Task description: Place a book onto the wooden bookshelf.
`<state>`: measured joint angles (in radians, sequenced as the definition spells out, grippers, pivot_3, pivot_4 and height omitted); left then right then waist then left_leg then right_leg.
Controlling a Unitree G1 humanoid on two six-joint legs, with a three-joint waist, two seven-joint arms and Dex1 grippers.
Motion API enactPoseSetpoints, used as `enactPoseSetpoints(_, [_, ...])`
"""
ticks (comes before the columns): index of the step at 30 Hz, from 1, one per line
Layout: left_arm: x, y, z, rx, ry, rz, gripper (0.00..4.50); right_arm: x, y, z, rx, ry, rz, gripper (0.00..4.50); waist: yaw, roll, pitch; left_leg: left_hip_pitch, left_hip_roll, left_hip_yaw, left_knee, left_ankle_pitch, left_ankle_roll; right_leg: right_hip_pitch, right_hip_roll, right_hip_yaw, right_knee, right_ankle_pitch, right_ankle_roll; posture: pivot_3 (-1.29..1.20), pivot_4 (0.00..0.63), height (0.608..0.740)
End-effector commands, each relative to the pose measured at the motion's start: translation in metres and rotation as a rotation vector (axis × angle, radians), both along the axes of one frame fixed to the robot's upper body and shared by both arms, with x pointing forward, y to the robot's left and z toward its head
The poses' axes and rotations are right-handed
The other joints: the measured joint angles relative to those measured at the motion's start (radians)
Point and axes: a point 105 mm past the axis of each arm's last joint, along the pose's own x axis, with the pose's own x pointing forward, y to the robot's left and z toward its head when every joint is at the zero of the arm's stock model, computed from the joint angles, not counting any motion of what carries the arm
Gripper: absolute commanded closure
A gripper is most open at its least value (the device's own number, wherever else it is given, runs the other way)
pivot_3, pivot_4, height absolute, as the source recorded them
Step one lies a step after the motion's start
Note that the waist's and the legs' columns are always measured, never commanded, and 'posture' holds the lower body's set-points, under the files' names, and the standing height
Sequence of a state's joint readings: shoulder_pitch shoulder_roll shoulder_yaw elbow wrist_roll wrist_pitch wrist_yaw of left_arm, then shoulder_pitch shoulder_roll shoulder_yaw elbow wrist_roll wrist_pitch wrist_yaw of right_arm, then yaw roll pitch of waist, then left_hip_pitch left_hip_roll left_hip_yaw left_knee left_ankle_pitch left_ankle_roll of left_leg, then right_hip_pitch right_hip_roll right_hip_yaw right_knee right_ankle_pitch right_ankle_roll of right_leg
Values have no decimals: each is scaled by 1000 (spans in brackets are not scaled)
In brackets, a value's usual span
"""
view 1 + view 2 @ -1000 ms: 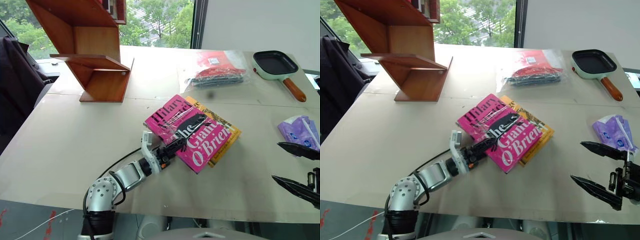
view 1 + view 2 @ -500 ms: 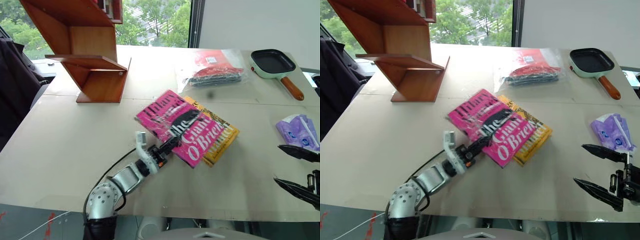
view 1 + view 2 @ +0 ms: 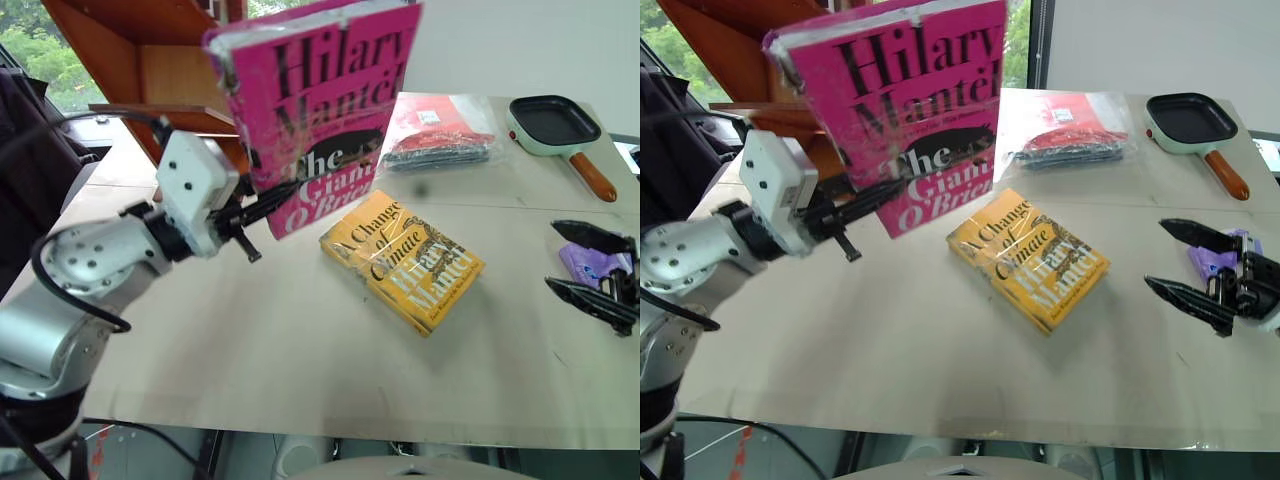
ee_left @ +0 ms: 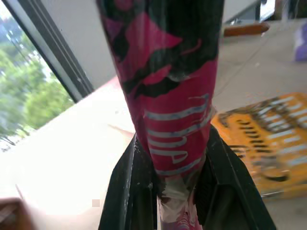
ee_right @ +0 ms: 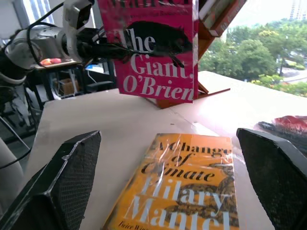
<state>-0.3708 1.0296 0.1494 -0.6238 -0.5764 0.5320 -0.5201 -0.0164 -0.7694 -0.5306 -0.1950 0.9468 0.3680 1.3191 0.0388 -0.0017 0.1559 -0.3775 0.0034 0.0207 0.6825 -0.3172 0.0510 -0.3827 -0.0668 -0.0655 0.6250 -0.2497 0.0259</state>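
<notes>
The pink book (image 3: 320, 100) hangs upright in the air above the table, cover facing me, with my left gripper (image 3: 285, 192) shut on its left edge. The left wrist view shows the book's spine (image 4: 168, 96) clamped between the black fingers (image 4: 125, 191). Behind the book at the far left stands the wooden bookshelf (image 3: 170, 72), partly hidden by it. My right gripper (image 3: 1155, 253) is open and holds nothing, well above the table's right side. Its wrist view takes in the raised book (image 5: 153, 52).
A yellow book (image 3: 405, 258) lies flat at mid-table. A purple packet (image 3: 1205, 262) sits just behind the right gripper. At the back right are a plastic bag (image 3: 440, 135) with red and black contents and a small frying pan (image 3: 550, 125). A dark chair stands at the far left.
My left gripper closed on the pink book, lifted it off the yellow book and stood it upright toward the shelf. The right gripper rose and moved forward, still open.
</notes>
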Motion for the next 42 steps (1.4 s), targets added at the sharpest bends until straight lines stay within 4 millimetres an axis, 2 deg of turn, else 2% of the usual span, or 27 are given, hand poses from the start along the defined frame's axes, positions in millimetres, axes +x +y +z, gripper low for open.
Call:
enactPoseSetpoints(1, [9,17,41,335,-287,174,4106,8,1,16,15,-54,40,0,-2,-1,4,-1,0,0,0,0,0,-1,2,-1,0,0,0,0,150,740])
enactPoseSetpoints(4, [14,45,72,539,-432,359,4106,19,4,28,63,-75,75,0,-13,-1,7,-3,0,1,0,0,-1,-4,6,1,1,0,1,0,150,740])
enactPoseSetpoints(5, [14,60,78,619,-450,430,4106,24,5,32,79,-75,93,0,-20,-2,8,-3,0,1,0,0,-1,-4,5,1,0,0,1,0,150,740])
enactPoseSetpoints(7, [15,84,82,755,-448,521,4106,32,9,35,96,-40,139,0,-25,-2,9,-3,0,2,0,0,-1,-4,5,0,1,-1,2,0,150,740])
enactPoseSetpoints(10, [17,106,88,872,-448,595,4106,47,18,43,118,-27,174,0,-27,-2,12,-2,1,2,0,0,-1,-4,5,-1,1,-1,3,0,150,740])
enactPoseSetpoints(16, [24,127,106,971,-487,646,4106,63,30,62,173,-14,239,0,-16,-7,17,-7,1,1,2,0,-1,-7,4,-3,3,0,3,0,150,740])
enactPoseSetpoints(21, [28,132,120,1025,-526,653,4106,68,35,63,165,-24,248,0,-16,-8,16,-15,0,2,4,1,0,-13,4,-7,6,1,5,0,150,740])
enactPoseSetpoints(24, [34,144,112,1046,-439,656,4106,67,40,61,163,-33,256,0,-23,-8,16,-18,0,2,6,1,0,-15,4,-9,6,1,5,0,150,740])
enactPoseSetpoints(29, [46,165,87,1076,-233,652,4106,66,43,60,172,-55,249,0,-26,-8,16,-17,0,2,7,1,-1,-15,4,-10,9,1,6,0,150,740])
enactPoseSetpoints(33, [54,184,87,1118,-183,719,4106,65,45,60,179,-60,246,0,-26,-10,17,-17,0,1,9,1,-1,-15,4,-10,11,1,6,0,150,740])
enactPoseSetpoints(37, [68,185,87,1126,-178,717,4106,63,47,60,179,-69,247,0,-25,-10,17,-17,0,1,13,1,-1,-15,4,-9,14,1,6,0,150,740])
enactPoseSetpoints(42, [76,192,90,1112,-144,740,4106,63,47,62,184,-83,240,0,-30,-10,16,-18,0,1,18,1,-1,-15,5,-9,17,1,6,0,150,740])
